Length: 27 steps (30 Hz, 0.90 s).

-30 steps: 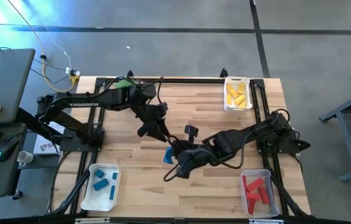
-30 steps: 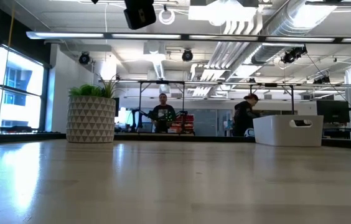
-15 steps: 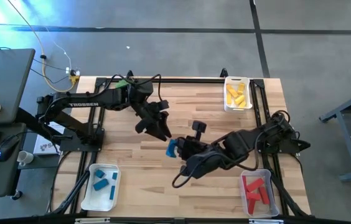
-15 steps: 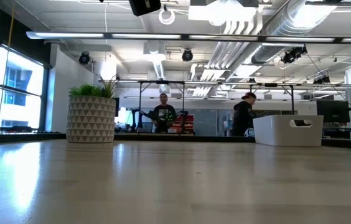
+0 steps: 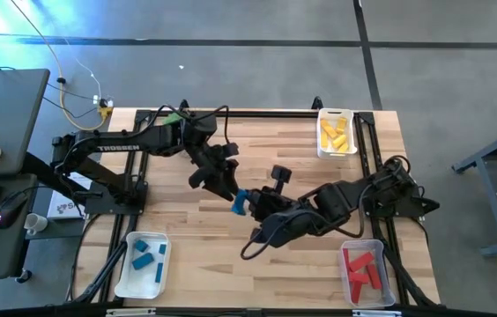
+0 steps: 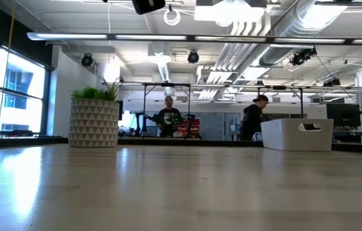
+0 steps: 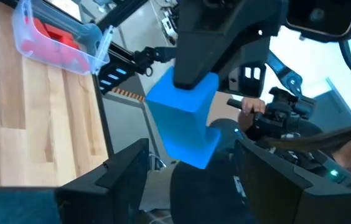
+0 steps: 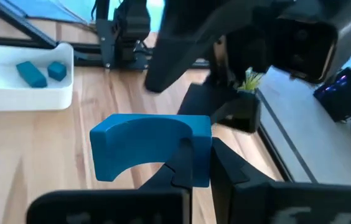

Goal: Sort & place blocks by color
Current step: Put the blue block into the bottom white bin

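Running bare from the near edge, the table (image 5: 196, 246) leaves open wood between the corner trays. Mid-table, the right gripper (image 5: 247, 205) is clamped on a blue block (image 5: 241, 202) held aloft; the left gripper (image 5: 231, 191) stands spread wide just beside it.

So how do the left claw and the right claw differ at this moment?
The right claw is shut on the blue block, holding it above the table; the left claw is open and holds nothing. The block sits pinched in the right claw, whereas it only hangs in front of the left claw's spread fingers. Both meet over the middle of the table, close together, as if for a handover.
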### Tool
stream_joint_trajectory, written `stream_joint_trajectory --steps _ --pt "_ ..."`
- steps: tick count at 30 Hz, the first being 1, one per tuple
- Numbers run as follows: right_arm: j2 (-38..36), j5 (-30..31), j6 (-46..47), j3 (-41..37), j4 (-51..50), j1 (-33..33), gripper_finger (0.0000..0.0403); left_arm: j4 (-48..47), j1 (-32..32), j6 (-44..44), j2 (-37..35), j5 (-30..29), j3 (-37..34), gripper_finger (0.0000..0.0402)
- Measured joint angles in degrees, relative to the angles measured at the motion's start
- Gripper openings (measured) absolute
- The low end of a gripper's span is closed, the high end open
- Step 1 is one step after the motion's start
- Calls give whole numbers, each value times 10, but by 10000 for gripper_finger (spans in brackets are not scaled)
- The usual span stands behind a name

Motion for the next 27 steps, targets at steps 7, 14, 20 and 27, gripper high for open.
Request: stream_joint_trajectory --steps 7,14,20,27 --pt "0 -1 -24 0 33 -15 5 0 0 16 0 3 0 223" --pt "0 -10 -24 0 35 -33 5 0 0 31 0 1 0 223" --pt "0 -37 -39 0 51 -46 5 1 0 55 0 -10 0 222" --pt "0 -38 -37 0 51 -48 5 0 0 63 0 -12 0 179"
